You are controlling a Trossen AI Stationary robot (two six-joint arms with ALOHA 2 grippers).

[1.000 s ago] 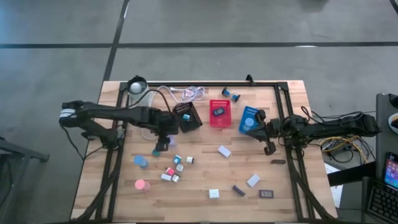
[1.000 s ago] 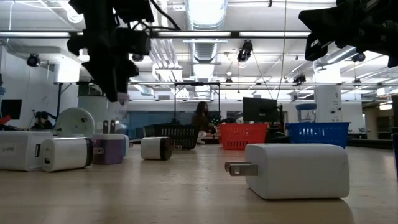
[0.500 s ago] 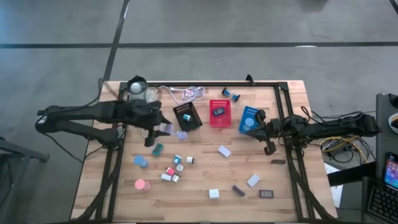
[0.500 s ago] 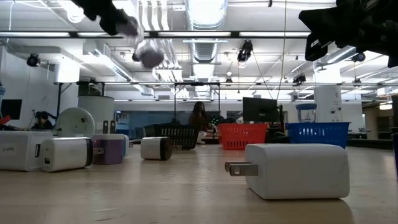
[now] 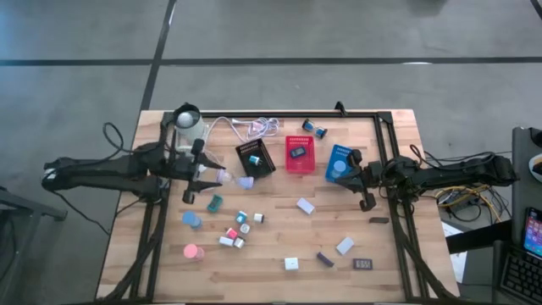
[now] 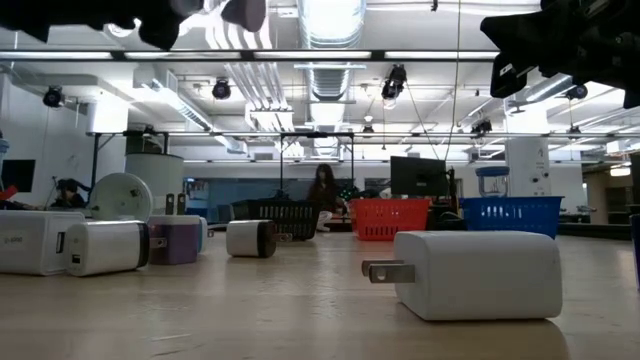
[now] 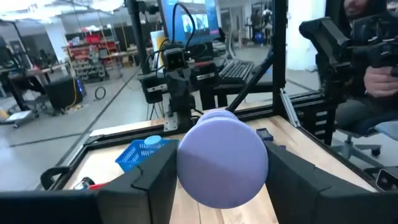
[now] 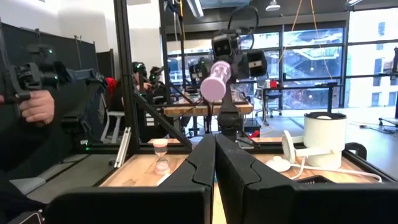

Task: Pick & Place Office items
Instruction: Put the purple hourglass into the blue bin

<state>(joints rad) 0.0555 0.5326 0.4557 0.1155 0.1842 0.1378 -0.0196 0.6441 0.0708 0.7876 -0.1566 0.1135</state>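
Lavender hourglass (image 7: 222, 157) clamped between the raised left gripper's (image 7: 214, 180) fingers.

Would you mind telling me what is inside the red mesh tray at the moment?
In the high view, the red mesh tray holds one small dark rectangular piece. From the low view its wall hides the inside, so anything lower in the tray cannot be seen.

arms (image 5: 110, 167) — dark, slender | fingers (image 8: 193, 171) — black, flat-sided

Left tool (image 5: 222, 176) around lavender hourglass (image 5: 246, 182), beside black tray (image 5: 256, 158)
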